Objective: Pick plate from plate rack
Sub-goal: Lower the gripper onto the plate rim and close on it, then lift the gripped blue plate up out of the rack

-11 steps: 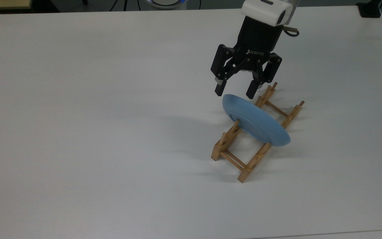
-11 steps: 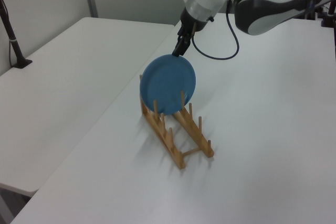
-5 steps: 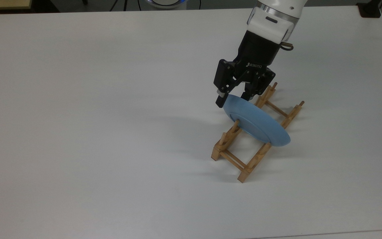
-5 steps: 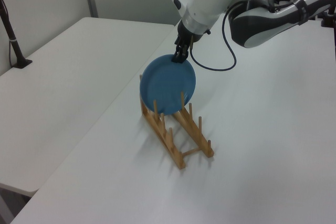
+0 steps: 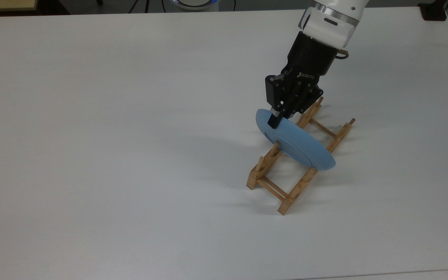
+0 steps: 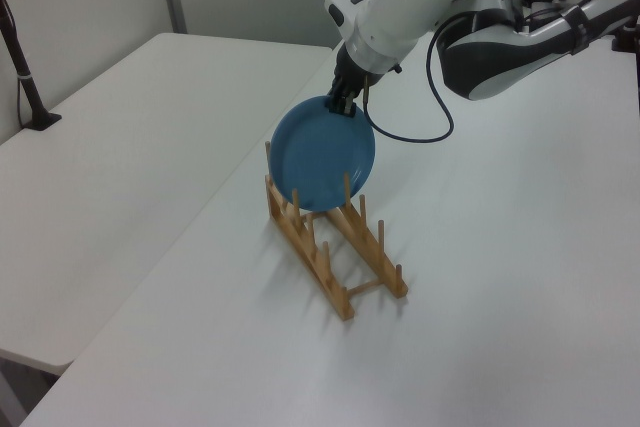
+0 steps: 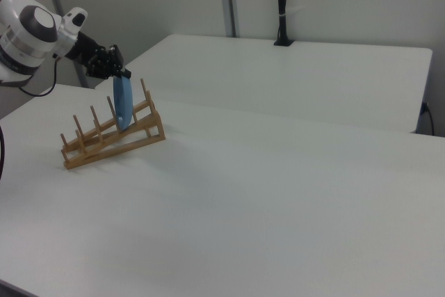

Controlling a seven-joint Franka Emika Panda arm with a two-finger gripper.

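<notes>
Top view: the gripper [image 5: 277,121], wide open over the plate [image 5: 300,146] a second ago, is now clamped on its upper rim, and the plate is shifted slightly in the plate rack [image 5: 286,175]. Left view: the plate [image 6: 322,155] is seen raised a little between the pegs of the plate rack [image 6: 335,252], so the lift is judged begun. Right view: the plate [image 7: 124,106] is held nearly upright, its lower edge among the pegs.
</notes>
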